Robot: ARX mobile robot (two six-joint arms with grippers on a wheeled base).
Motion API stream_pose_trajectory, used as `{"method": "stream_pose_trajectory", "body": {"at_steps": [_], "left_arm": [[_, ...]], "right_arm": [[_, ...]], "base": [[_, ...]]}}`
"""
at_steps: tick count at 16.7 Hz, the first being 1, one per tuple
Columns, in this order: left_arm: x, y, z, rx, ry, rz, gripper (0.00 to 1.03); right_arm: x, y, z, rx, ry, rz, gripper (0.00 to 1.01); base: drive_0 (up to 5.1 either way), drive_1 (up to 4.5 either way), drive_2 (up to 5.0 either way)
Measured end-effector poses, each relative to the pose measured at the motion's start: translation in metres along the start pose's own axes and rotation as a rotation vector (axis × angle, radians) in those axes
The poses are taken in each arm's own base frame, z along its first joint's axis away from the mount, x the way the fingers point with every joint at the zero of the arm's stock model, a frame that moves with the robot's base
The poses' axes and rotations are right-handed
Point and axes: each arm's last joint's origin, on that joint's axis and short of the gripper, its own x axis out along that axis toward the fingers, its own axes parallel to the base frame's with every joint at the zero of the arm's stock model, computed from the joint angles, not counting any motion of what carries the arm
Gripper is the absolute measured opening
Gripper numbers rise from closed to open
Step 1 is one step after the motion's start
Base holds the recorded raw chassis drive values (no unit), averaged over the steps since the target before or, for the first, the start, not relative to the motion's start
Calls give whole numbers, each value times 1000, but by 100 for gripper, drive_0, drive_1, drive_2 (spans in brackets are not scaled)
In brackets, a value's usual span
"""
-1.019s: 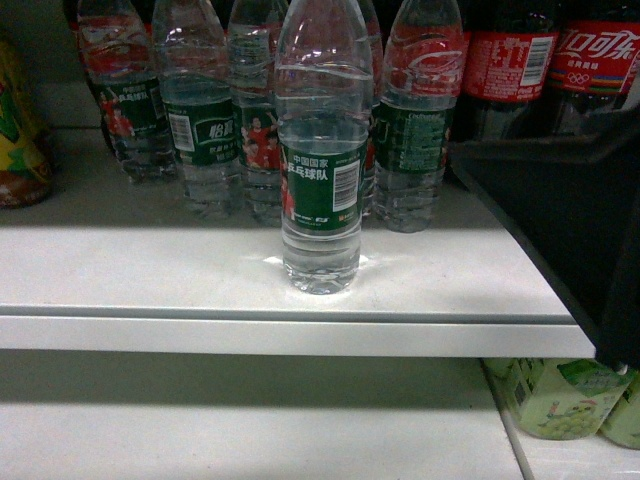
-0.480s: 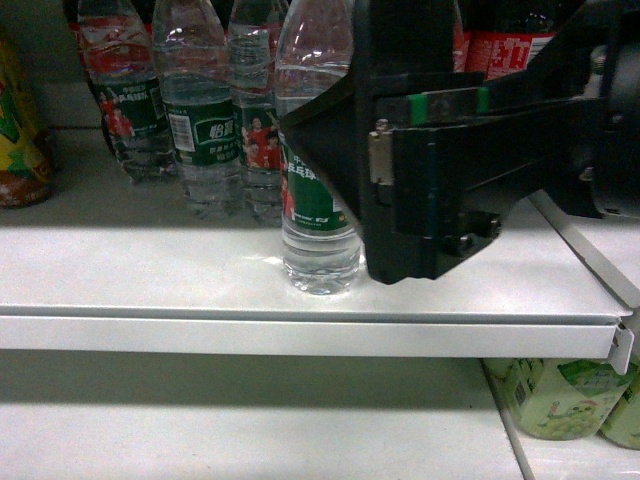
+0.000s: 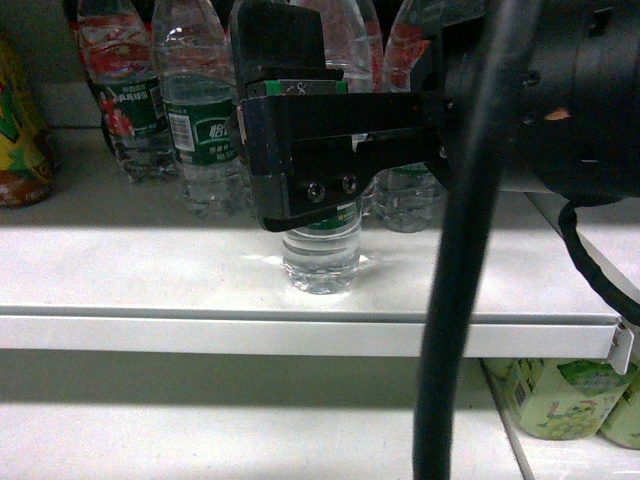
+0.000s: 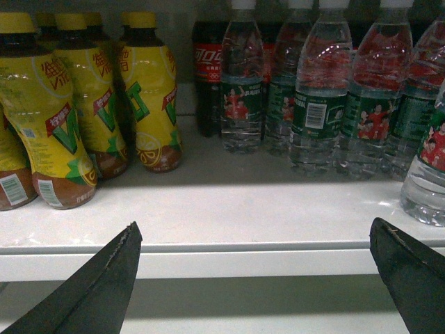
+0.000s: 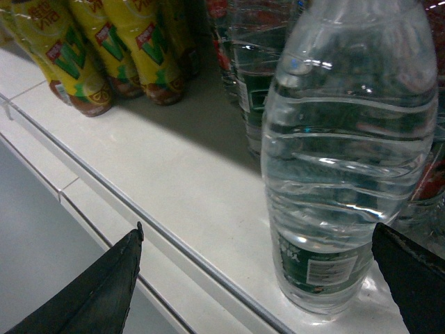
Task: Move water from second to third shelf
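One water bottle [image 3: 320, 265] with a green label stands alone near the front of the white shelf [image 3: 140, 275]. Its base shows in the head view, below my right gripper [image 3: 290, 150], and part of its upper body above it. In the right wrist view that water bottle [image 5: 348, 174] stands upright between the fingers of the open right gripper [image 5: 257, 278], closer to the right finger, with no contact visible. My left gripper [image 4: 254, 271] is open and empty in front of the shelf edge. The same bottle [image 4: 425, 174] shows at that view's right edge.
A row of several more water bottles [image 4: 313, 90] stands behind, with cola bottles [image 4: 208, 69] at the back. Yellow drink bottles [image 4: 149, 90] fill the shelf's left side. A black cable [image 3: 470, 250] hangs across the head view. Green bottles [image 3: 565, 395] sit on the shelf below.
My right arm has swept from the right edge leftward across the head view and now covers the front bottle's middle part. The bottle has not moved.
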Motion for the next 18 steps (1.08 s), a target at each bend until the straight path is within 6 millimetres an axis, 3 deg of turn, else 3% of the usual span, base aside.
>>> {"method": "stream_pose_trajectory", "body": {"at_steps": [8, 18], "left_arm": [[0, 0, 0, 0, 0, 0, 98], [0, 0, 0, 0, 0, 0, 98]], "right_arm": [[19, -27, 0, 53, 24, -113, 98], [46, -32, 9, 87, 45, -111, 98]], "base": [[0, 0, 0], [0, 0, 0]]}}
